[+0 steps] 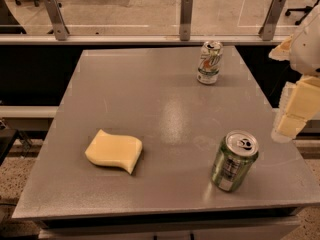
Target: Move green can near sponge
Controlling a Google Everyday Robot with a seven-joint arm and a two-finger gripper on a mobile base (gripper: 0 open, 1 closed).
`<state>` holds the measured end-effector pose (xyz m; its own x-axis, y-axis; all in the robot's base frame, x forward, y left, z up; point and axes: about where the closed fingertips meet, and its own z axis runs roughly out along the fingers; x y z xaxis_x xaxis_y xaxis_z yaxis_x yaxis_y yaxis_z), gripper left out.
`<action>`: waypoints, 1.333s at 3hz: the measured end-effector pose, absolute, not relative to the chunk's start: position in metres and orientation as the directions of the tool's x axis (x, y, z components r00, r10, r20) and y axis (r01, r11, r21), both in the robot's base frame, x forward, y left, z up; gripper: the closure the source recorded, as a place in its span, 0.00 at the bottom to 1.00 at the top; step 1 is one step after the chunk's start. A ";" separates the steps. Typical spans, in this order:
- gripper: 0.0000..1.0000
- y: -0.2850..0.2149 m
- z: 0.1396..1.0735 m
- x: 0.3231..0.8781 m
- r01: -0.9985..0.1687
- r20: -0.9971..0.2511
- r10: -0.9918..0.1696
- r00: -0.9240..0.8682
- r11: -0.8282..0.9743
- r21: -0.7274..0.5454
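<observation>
Green can (234,160): 1 shiny dark green metal can, silver top, pale label patch low on its side, upright on the table (150,94), well right of the sponge (114,150). White can (209,62) stands far behind the sponge, to its right. Gripper (296,109) hangs farther right of the sponge, off the table edge; it is fully open.

My table (150,99): grey
On it: sponge (114,150) left, green can (234,160) front right, white can (209,62) behind
Gripper (296,115): off right edge

No legible text anywhere
</observation>
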<state>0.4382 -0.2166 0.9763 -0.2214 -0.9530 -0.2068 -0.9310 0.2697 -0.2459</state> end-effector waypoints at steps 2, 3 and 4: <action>0.00 -0.210 0.977 0.433 -0.933 -0.237 -0.951 -0.200 0.259 -0.252; 0.00 -0.196 0.969 0.421 -0.943 -0.288 -0.944 -0.160 0.232 -0.238; 0.00 -0.180 0.954 0.409 -0.958 -0.341 -0.932 -0.119 0.199 -0.208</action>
